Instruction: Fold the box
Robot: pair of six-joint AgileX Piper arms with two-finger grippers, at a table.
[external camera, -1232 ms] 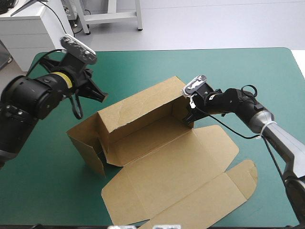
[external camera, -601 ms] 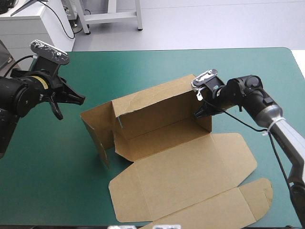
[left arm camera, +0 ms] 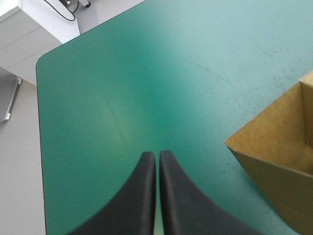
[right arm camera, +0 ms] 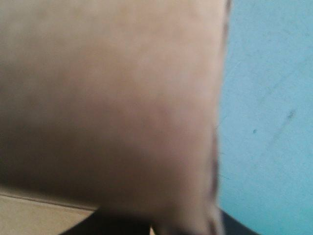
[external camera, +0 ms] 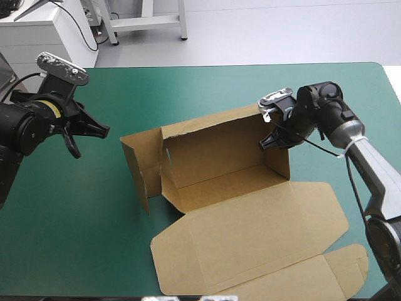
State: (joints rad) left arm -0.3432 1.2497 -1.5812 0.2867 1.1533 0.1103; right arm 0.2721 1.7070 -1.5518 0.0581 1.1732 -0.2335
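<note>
Right gripper pinched on the brown box, at its right end wall; the board hides most of the fingers.
Left gripper closed, empty, well left of the box over the teal-green cover. Box centre-right: far and end walls up, lid flat toward the near edge, flaps apparently untucked. Roughly halfway, by my reckoning. No brand, label or writing seen.

Box blurred in right wrist view, hiding most of right hand, lid cut off at high view's bottom edge

One box; seemingly two grippers: left gripper, right gripper.
</note>
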